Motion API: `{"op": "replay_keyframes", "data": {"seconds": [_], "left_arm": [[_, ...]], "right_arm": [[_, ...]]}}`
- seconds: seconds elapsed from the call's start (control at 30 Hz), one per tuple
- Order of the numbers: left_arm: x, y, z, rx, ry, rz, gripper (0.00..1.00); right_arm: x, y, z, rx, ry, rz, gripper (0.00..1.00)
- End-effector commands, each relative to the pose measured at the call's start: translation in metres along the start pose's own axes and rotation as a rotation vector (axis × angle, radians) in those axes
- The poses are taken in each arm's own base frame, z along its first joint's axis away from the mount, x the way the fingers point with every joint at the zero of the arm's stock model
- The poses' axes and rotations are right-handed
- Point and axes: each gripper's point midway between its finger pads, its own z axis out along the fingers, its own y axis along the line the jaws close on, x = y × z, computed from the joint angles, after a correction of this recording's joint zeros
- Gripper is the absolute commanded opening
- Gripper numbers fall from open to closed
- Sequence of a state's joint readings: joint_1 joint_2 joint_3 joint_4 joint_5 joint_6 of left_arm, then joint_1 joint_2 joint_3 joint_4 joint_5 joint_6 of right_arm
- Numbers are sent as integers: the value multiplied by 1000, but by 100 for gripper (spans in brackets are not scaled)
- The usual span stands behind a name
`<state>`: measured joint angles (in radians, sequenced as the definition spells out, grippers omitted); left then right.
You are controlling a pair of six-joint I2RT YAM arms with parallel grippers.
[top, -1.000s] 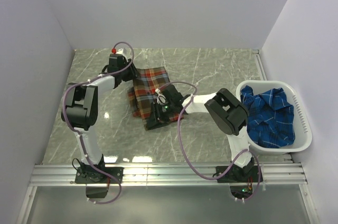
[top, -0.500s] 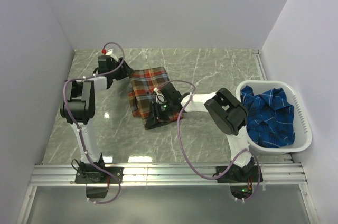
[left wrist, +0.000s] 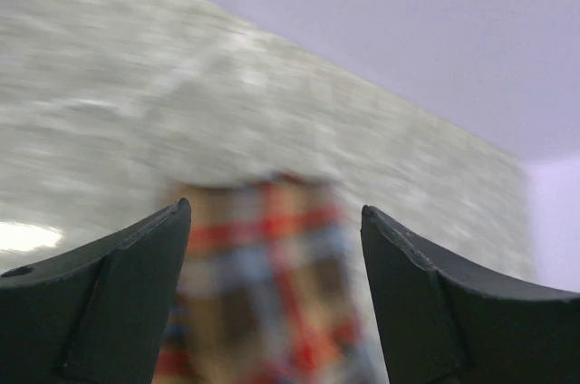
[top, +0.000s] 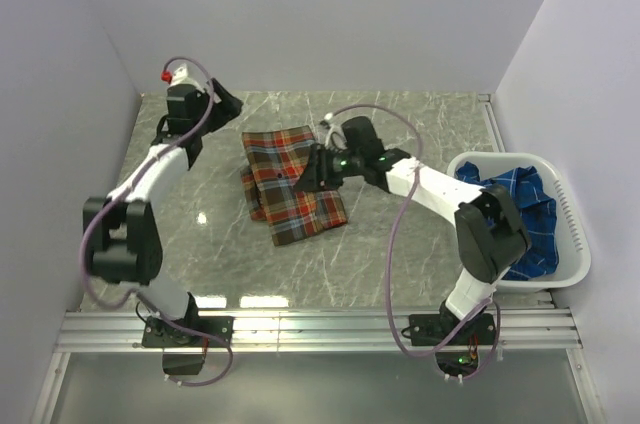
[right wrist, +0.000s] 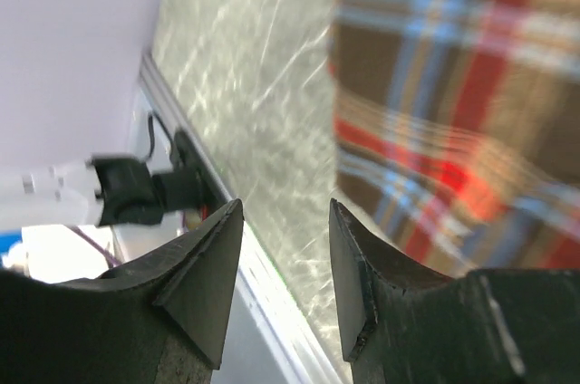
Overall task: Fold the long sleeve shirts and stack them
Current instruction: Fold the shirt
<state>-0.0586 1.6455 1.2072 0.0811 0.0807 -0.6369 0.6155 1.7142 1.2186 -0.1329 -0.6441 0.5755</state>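
The red-orange plaid long sleeve shirt [top: 292,186] lies folded into a compact rectangle on the marble table, and shows blurred in the left wrist view [left wrist: 272,293] and at the upper right of the right wrist view [right wrist: 471,85]. The blue plaid shirt [top: 520,216] lies crumpled in the white basket. My left gripper [top: 224,100] hangs raised near the back left, apart from the shirt, with its jaws [left wrist: 275,207] wide open and empty. My right gripper [top: 308,174] hovers over the red shirt's right edge, open [right wrist: 285,205], with nothing between its fingers.
The white plastic basket [top: 577,234] stands at the right wall. A metal rail [top: 320,324] runs along the near table edge by both arm bases. White walls close in the table on three sides.
My left gripper opened and drew back and up from the red shirt's back left corner. My right gripper lifted off the shirt's front part and swung toward the back right.
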Motion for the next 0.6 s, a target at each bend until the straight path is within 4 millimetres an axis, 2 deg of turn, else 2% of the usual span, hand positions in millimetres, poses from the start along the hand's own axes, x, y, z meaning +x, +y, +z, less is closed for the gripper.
{"op": "replay_keyframes", "data": {"seconds": [0.0, 0.03, 0.07, 0.1, 0.13, 0.17, 0.2, 0.23, 0.27, 0.37, 0.57], "left_arm": [[51, -56, -38, 69, 94, -19, 81], [57, -67, -47, 93, 103, -32, 80], [77, -67, -51, 96, 141, -35, 79], [93, -83, -55, 151, 175, -31, 77], [104, -86, -56, 162, 199, -41, 76], [114, -85, -56, 166, 219, -41, 74], [133, -75, -51, 135, 255, -47, 72], [141, -69, -47, 121, 270, -58, 71], [154, -55, -45, 86, 284, -64, 70], [173, -26, -38, 30, 267, -116, 67], [189, 27, -38, -72, 251, -219, 65]], "right_arm": [[2, -34, -10, 36, -26, 68, 50], [4, -39, -10, 31, -25, 89, 50], [6, -50, -12, 26, -34, 112, 49], [9, -55, -11, 27, -32, 137, 49], [19, -67, -10, 44, -14, 171, 49], [17, -69, -9, 31, -26, 171, 48], [21, -81, -7, 40, -22, 200, 48], [24, -86, -6, 43, -17, 217, 48], [29, -91, -4, 46, -5, 232, 47], [43, -116, 2, 79, 20, 318, 46], [60, -136, 7, 112, 51, 392, 45]]}}
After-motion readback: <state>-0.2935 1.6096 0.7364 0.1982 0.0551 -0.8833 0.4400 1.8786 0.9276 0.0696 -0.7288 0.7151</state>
